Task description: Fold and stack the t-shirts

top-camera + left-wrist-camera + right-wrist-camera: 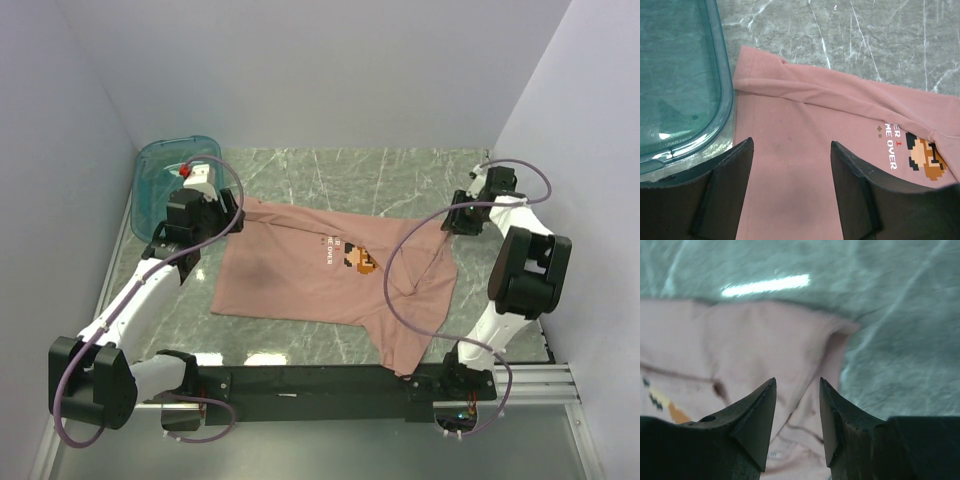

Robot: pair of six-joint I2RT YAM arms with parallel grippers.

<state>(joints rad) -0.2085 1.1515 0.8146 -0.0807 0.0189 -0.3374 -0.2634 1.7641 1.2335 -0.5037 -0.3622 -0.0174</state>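
Observation:
The dusty-pink t-shirt (300,280) lies spread on the marble table, print side up, with its pixel-figure print (365,262) near the middle. Its far edge is folded over in a ridge, and one part reaches toward the table's near edge. My left gripper (238,216) is open and empty over the shirt's far-left corner; in the left wrist view (791,141) the pink cloth (790,180) shows between the jaws. My right gripper (452,222) is open and empty over the shirt's far-right part; in the right wrist view (797,381) the collar area (800,435) lies below it.
A teal see-through plastic tub (165,180) stands at the far left, its rim (725,100) right beside the shirt's corner and my left fingers. Walls close in the table on the left, back and right. A black rail (320,380) runs along the near edge.

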